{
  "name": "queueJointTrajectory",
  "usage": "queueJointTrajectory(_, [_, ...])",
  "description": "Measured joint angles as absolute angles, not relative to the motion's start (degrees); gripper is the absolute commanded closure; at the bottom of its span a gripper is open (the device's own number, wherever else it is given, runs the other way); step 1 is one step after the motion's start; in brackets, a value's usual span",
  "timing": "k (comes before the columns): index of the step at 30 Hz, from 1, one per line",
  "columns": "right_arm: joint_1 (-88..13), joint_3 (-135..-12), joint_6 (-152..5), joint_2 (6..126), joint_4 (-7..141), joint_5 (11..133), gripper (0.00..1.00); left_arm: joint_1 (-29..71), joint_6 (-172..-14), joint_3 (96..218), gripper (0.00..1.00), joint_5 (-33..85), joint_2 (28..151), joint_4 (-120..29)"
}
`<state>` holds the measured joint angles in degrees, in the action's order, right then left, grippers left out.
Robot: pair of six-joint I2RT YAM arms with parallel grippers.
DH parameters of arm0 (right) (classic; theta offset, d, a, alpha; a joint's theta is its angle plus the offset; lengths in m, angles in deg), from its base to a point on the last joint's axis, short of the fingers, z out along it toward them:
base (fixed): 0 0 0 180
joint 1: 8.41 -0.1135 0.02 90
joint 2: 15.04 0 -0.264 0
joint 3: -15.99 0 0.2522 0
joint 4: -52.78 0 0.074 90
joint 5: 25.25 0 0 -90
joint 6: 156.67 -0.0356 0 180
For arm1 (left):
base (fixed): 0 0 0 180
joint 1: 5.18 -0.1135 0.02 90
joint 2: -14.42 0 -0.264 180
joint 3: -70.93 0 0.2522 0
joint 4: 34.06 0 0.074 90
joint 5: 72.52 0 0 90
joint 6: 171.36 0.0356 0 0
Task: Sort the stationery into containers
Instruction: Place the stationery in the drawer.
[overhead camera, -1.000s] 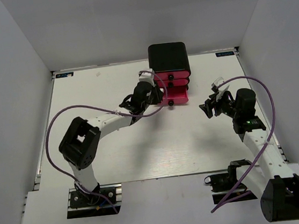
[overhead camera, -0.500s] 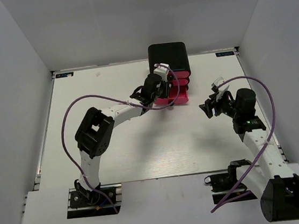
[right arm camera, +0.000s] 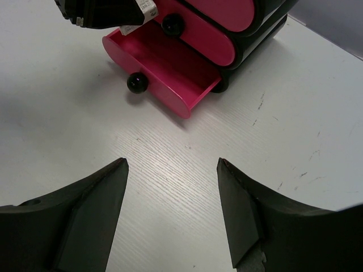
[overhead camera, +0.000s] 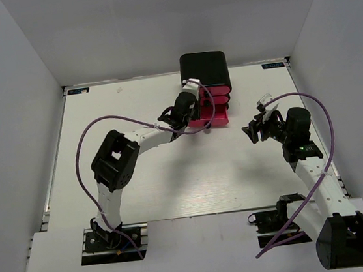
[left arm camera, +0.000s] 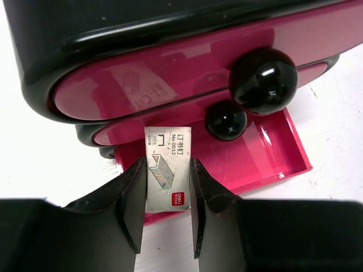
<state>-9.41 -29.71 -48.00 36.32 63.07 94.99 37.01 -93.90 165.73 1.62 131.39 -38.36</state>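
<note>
The small white cardboard box of staples (left arm camera: 169, 152), printed with a staple drawing and a red logo, stood upright between the two black fingers of the left gripper (left arm camera: 166, 173), which was closed part-way on its narrow sides and held it clear of the tabletop. The box hung over the left part of the glossy pink bottom drawer (left arm camera: 266, 148), which was pulled out of the black rounded cabinet (overhead camera: 204, 70) with its tray showing nothing inside in the wrist views; whether the box touched the drawer's rim I could not tell. Just behind the box the pink middle drawer (left arm camera: 122, 133) and the pink top drawer (left arm camera: 170, 73) sat pushed in, each with a shiny round black knob, the top one's (left arm camera: 264, 80) looming large and the middle one's (left arm camera: 226, 119) just below it. The open drawer's own black knob (right arm camera: 136, 83) stuck out at its front face toward the arms. The cabinet stood at the far middle of the white wood-grain tabletop (overhead camera: 141, 186). Well to the right of it, the right gripper (right arm camera: 173, 170) hung above bare tabletop with its dark fingers spread wide and nothing between them, pointed toward the open drawer.
</note>
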Motion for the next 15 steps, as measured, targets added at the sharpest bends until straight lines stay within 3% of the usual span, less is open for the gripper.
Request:
queueJointTrajectory(5, [-9.28,-29.71,-48.0,36.32,63.07,95.01,0.3,37.01,-94.73,166.69,0.61,1.23,132.08,-39.02])
queueJointTrajectory(15, [-9.28,-29.69,-47.56,36.32,63.12,96.1,0.3,37.14,-96.02,168.18,0.43,0.53,134.29,-40.51])
